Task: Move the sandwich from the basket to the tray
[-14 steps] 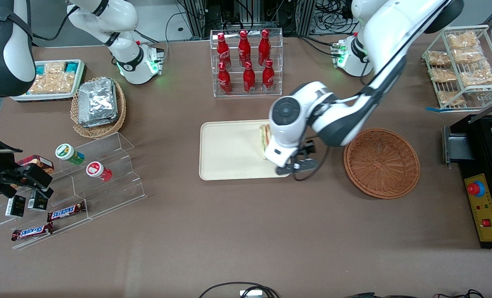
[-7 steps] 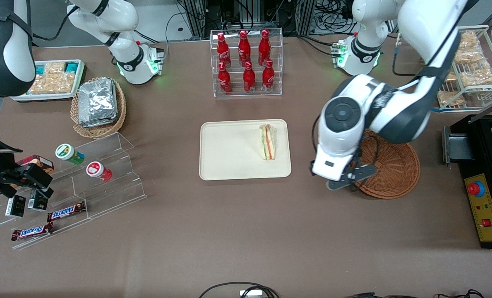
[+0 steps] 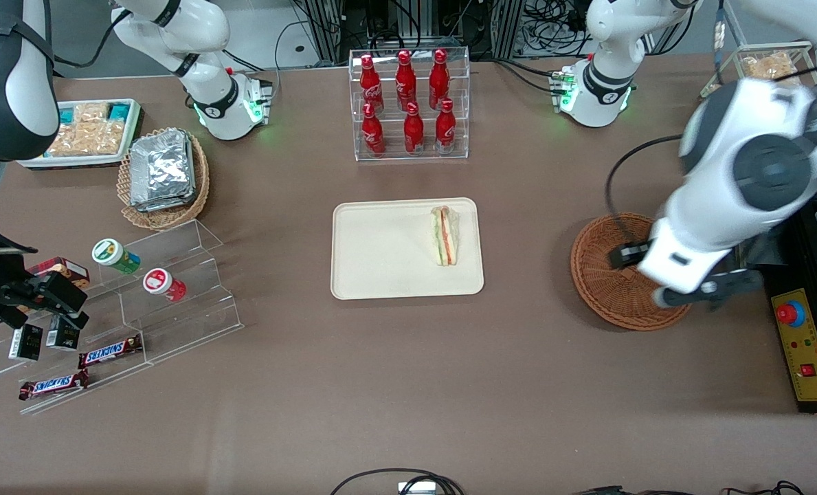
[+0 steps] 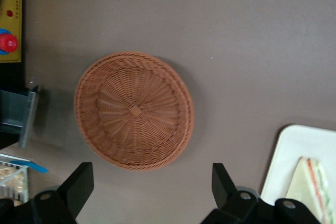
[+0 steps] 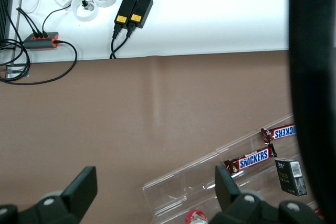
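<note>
The wrapped triangular white-bread sandwich [image 3: 445, 236] lies on the flat cream-beige rectangular tray [image 3: 381, 254], so delivery appears done. The gripper [image 4: 149, 195], fingers [image 4: 79, 182] apart and empty, is held above the emptied round reddish-brown wicker basket [image 3: 604, 289].

The left arm reaches down from the working arm's end of the table, its white forearm and round wrist joint raised high and near the front camera. The gripper [image 4: 149, 184] hangs below the wrist, pointing downward, its two black fingers [image 4: 79, 182] spread wide apart, holding nothing.
</note>
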